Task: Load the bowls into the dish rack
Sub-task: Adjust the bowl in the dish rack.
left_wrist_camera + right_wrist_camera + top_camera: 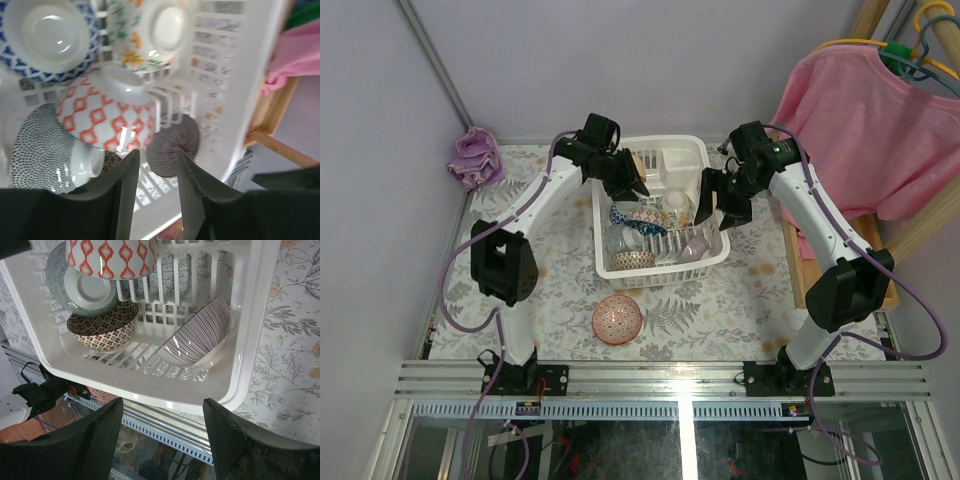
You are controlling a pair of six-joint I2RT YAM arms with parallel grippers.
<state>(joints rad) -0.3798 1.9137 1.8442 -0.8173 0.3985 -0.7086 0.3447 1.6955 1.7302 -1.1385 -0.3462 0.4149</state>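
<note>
The white dish rack (pixel 712 262) stands mid-table with several bowls inside. The left wrist view shows a blue-white bowl (pixel 47 37), a flower-patterned bowl (pixel 150 32), a red-diamond bowl (pixel 112 112) leaning on a grey-dotted bowl (pixel 45 155), and a striped bowl (pixel 175 145). My left gripper (pixel 157 167) hovers open just above them, holding nothing. My right gripper (pixel 160 412) is open wide over the rack's near rim (pixel 165 390), with a brown patterned bowl (pixel 102 325) and the striped bowl (pixel 197 340) beyond it. A red bowl (pixel 618 319) sits on the table in front of the rack.
A purple cloth (pixel 475 158) lies at the back left corner. A pink shirt (pixel 865 130) hangs at the right above a wooden frame (pixel 805 262). The tablecloth (pixel 720 320) has a leaf print. The arm bases sit on a metal rail (pixel 660 380) at the near edge.
</note>
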